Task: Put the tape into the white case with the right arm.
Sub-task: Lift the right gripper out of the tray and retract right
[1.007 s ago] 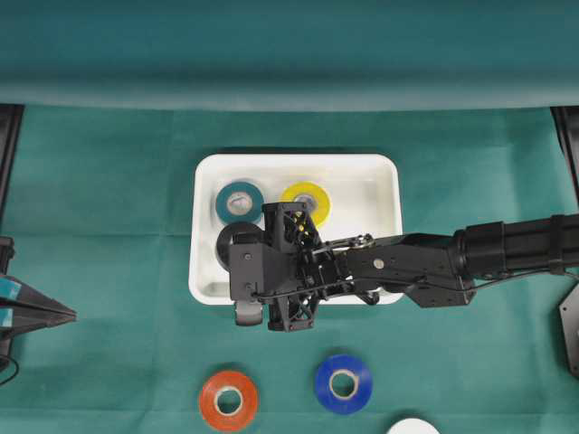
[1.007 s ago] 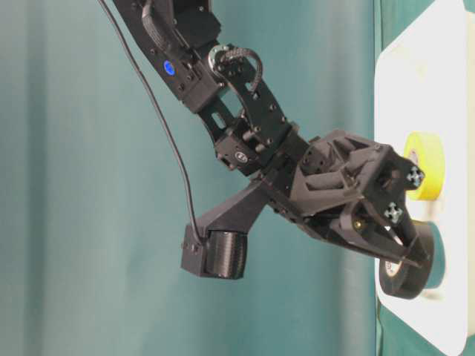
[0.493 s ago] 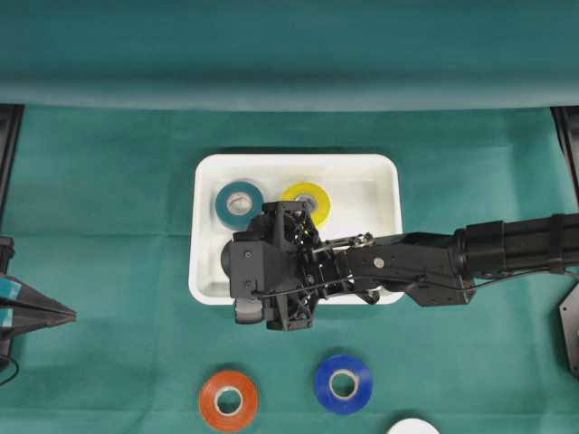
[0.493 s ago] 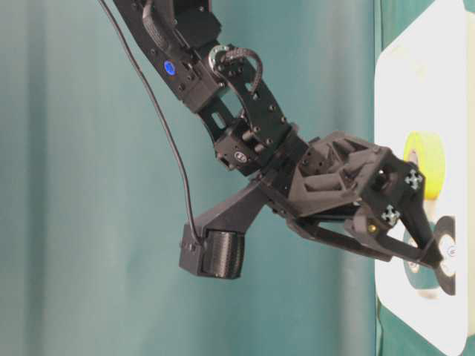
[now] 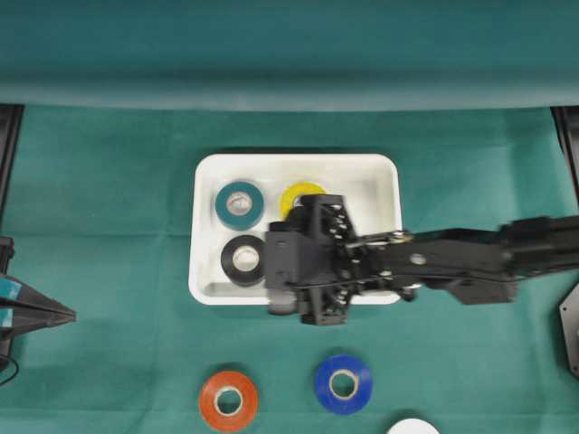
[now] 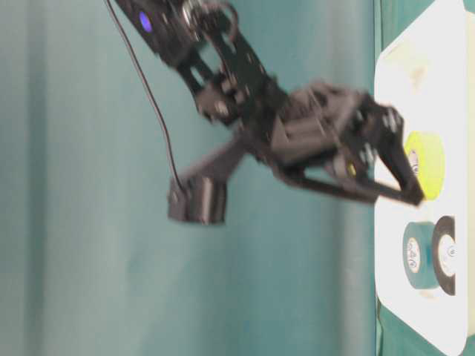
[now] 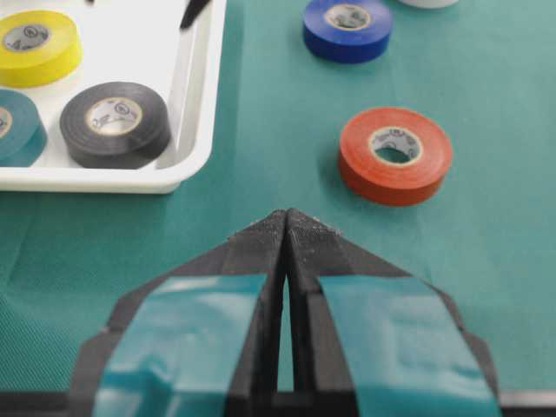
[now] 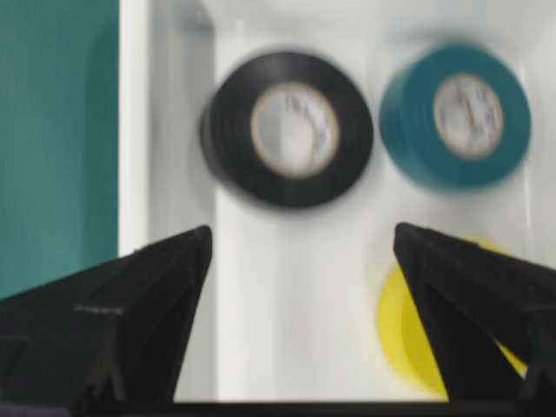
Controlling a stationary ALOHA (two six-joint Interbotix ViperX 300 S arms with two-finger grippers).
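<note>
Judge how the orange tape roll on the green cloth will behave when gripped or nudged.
The orange tape roll lies flat on the green cloth, so it probably won't roll unless tipped on edge. It looks like a stiff ring, likely to keep its shape when squeezed. Its glossy side may slip; a nudge would likely slide it.

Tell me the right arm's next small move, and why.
Probably swing the right gripper back out to the right, away from the case. Its jaws are open and empty, the black roll lies flat in the white case beside the teal and yellow ones, and the blue and orange rolls wait on the cloth.
</note>
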